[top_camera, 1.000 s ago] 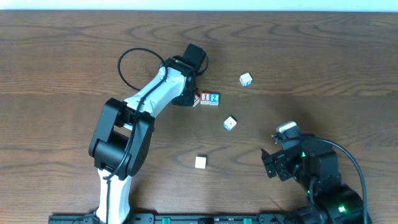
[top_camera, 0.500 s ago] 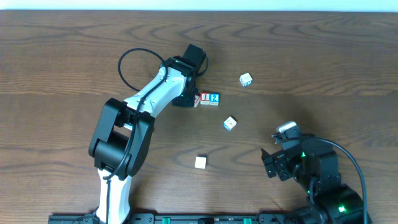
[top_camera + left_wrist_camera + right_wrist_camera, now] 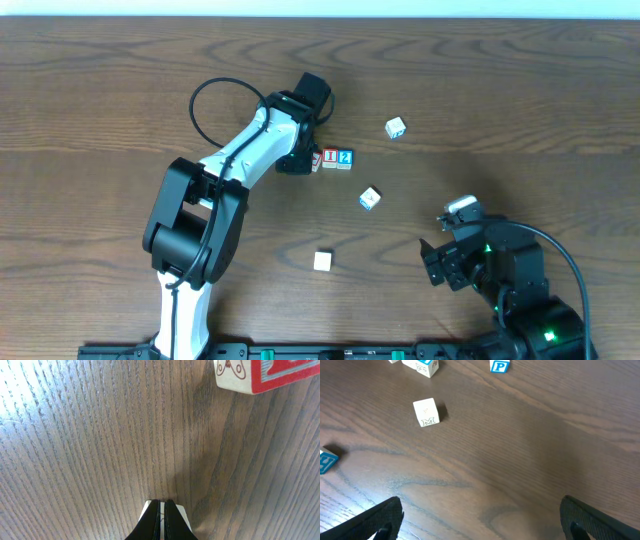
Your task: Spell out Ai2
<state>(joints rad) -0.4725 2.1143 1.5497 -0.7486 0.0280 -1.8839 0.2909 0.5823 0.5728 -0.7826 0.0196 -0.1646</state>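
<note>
- Slight shift in 1 s: left pincer (image 3: 161,515) stays closed beside I cube (image 3: 330,158), 2 cube (image 3: 345,158).
- Right pincer (image 3: 482,525) spread apart, idle.
- A cube (image 3: 316,160) partly hidden; row likely done.

Red-framed cube (image 3: 317,160) partly under the left gripper (image 3: 304,160), letter unreadable, cropped in the wrist view.

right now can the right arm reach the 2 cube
Probably yes: the 2 cube has its right side free, left gripper beyond it. One blue-marked cube lies between it and the open right gripper, likely passable above.
</note>
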